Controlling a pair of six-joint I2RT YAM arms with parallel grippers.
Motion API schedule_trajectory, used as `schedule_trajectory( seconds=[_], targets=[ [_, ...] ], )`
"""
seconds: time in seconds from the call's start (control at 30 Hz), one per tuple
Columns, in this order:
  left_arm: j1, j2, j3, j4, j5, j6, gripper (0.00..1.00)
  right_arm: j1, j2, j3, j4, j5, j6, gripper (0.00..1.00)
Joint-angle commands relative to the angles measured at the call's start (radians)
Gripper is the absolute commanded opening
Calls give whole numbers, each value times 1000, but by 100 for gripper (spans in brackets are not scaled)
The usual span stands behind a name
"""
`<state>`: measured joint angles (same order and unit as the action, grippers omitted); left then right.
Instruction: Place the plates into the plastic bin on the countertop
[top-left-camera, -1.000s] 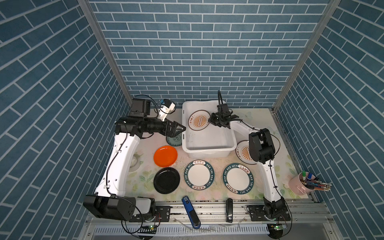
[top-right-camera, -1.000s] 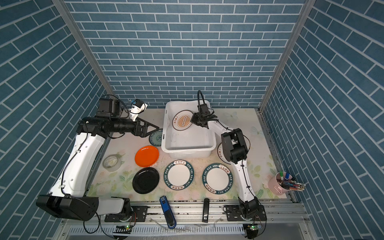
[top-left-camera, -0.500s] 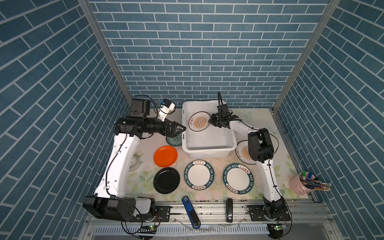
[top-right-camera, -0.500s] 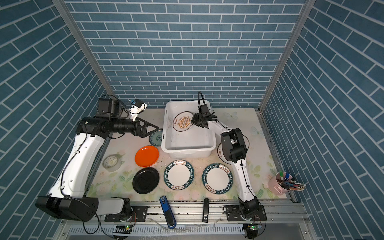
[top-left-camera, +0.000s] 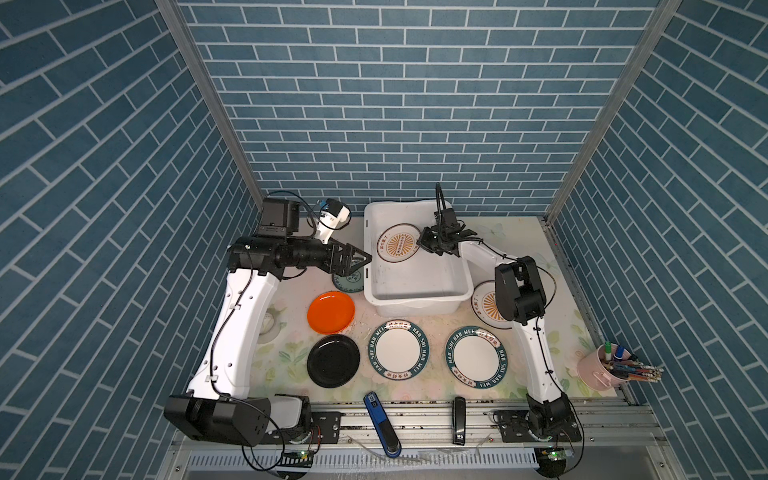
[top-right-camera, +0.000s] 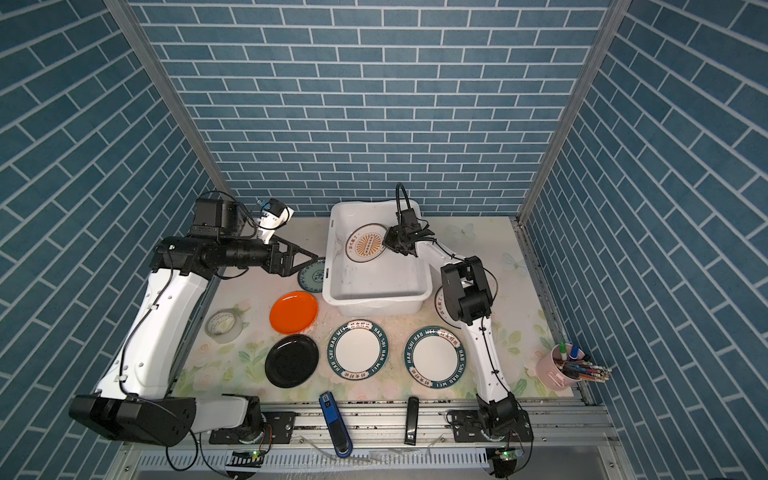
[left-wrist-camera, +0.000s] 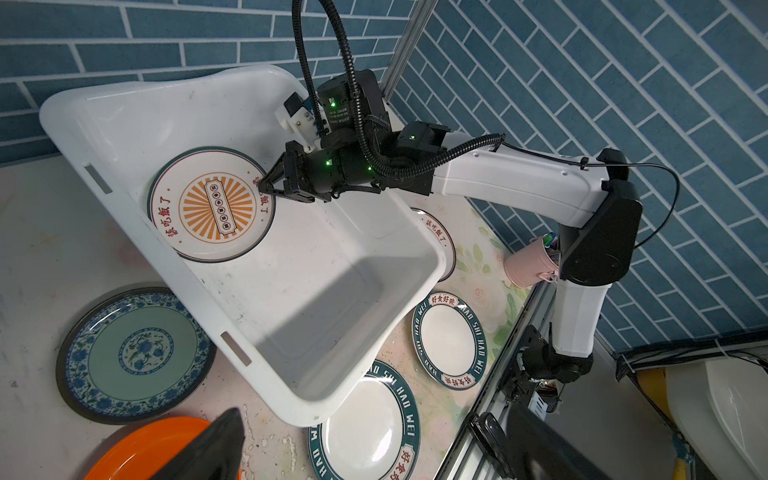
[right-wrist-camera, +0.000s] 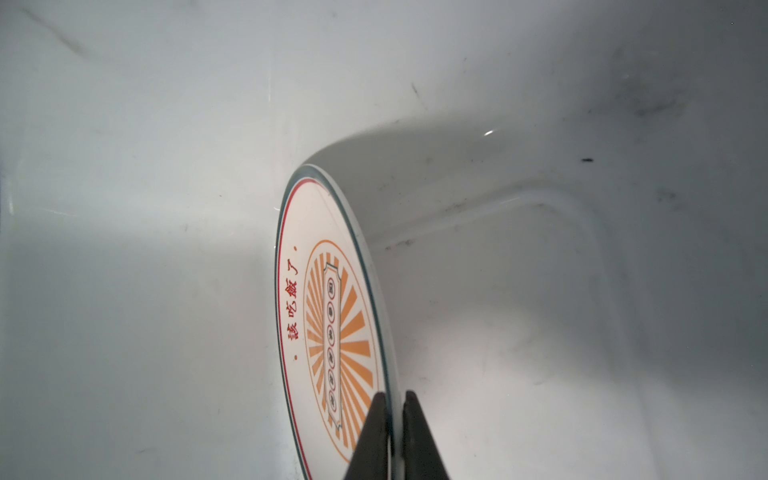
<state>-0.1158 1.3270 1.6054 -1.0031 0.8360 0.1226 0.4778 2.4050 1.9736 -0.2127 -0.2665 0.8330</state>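
Note:
The white plastic bin (top-left-camera: 415, 305) (top-right-camera: 374, 305) stands at the back of the countertop (top-left-camera: 532, 249). Inside it my right gripper (top-left-camera: 423, 245) (right-wrist-camera: 395, 399) is shut on the rim of a sunburst plate (top-left-camera: 397, 248) (left-wrist-camera: 210, 203), which tilts toward the bin's left wall. My left gripper (top-left-camera: 360, 266) (top-right-camera: 309, 259) hovers open and empty above the teal patterned plate (top-left-camera: 349, 284) (left-wrist-camera: 133, 353), just left of the bin. An orange plate (top-left-camera: 331, 312), a black plate (top-left-camera: 333, 366) and two lettered plates (top-left-camera: 400, 354) (top-left-camera: 476, 362) lie in front. A second sunburst plate (top-left-camera: 484, 305) is half hidden by my right arm.
A tape roll (top-right-camera: 224, 326) lies at the left edge under my left arm. A pink cup of pens (top-left-camera: 602, 372) stands at the front right. A blue tool (top-left-camera: 382, 424) and a black one (top-left-camera: 459, 419) rest on the metal rail. Brick walls close three sides.

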Motion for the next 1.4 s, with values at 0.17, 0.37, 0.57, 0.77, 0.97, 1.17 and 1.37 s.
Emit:
schedule_trajectory(
  seconds=[0.17,0.37,0.57,0.77,0.97,1.17,1.37],
  targets=[
    [7,-21,-12,8,20,-1,100,2,9,-1,-7,-7,9,15],
    [8,-20,-13,9,24,-1,99,0,0,-19,-8,3,7,19],
    [8,-16,-9,11,25,-1,99,1,-8,-33,-34,33,-4,21],
    [8,-13,-9,11,29,-2,100,-1,-15,-34,-61,50,-17,24],
    [8,-14,-16,15,31,-4,100,-2,-19,-36,-73,58,-21,25],
    [8,-18,-22,16,30,-5,100,-2,-21,-37,-81,62,-21,26],
    [8,-20,-26,18,29,-5,99,-2,-33,-41,-95,73,-27,26]
  ],
)
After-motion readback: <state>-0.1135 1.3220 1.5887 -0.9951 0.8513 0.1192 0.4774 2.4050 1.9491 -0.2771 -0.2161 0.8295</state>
